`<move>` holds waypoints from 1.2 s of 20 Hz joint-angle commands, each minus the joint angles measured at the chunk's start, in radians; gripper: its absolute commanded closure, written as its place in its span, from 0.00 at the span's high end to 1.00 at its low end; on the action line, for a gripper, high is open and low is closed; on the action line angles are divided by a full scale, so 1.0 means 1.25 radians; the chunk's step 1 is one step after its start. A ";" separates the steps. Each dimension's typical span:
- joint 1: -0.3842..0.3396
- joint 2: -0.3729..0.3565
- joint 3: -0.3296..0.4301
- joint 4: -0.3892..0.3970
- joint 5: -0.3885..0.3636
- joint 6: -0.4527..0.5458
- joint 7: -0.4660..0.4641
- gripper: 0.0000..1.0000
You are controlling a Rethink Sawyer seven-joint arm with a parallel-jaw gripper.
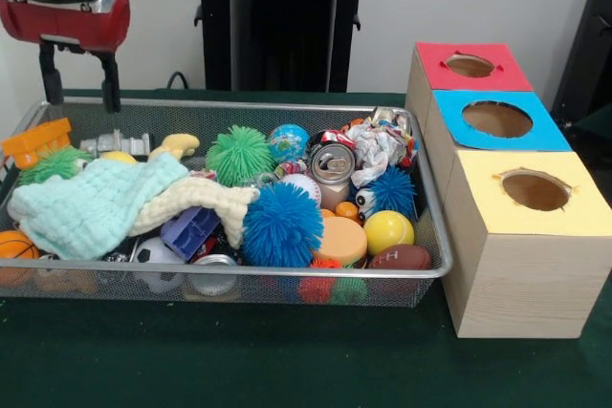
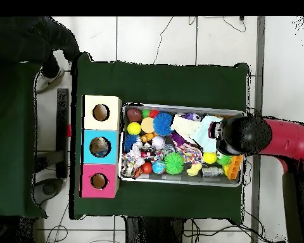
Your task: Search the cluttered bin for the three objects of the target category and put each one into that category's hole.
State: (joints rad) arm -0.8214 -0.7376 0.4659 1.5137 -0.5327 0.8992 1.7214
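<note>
The cluttered bin (image 1: pixel 239 272) is a wide wire mesh tray full of toys on the green table. My gripper (image 1: pixel 79 100) hangs open and empty over the middle of the bin's left end, above a mint cloth (image 1: pixel 96 203). In the bin lie a blue spiky ball (image 1: pixel 280 226), a green spiky ball (image 1: pixel 239 153), a can (image 1: pixel 332 164), a yellow ball (image 1: pixel 388 231) and a brown football (image 1: pixel 400 257). Right of the bin stand boxes with a red hole (image 1: pixel 469 65), a blue hole (image 1: pixel 496 118) and a yellow hole (image 1: pixel 535 190). In the overhead view the arm's end (image 2: pixel 243 134) covers the right end of the bin (image 2: pixel 180 106).
A cream cloth (image 1: pixel 196 198) lies over toys beside the mint one. A crumpled wrapper (image 1: pixel 378 145) sits at the far right of the bin. In the overhead view the three boxes (image 2: pixel 101 147) stand left of the bin and a person (image 2: pixel 28 44) in dark clothes shows at the top left.
</note>
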 commanded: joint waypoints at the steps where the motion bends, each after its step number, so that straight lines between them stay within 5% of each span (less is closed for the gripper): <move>1: 0.019 0.032 0.037 0.056 -0.058 -0.038 -0.146 1.00; 13: 0.094 0.090 -0.036 0.140 -0.061 -0.163 0.037 1.00; 24: 0.139 0.164 -0.104 0.138 -0.052 -0.269 0.070 1.00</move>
State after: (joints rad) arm -0.6549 -0.6084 0.4029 1.6301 -0.5344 0.6182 1.7216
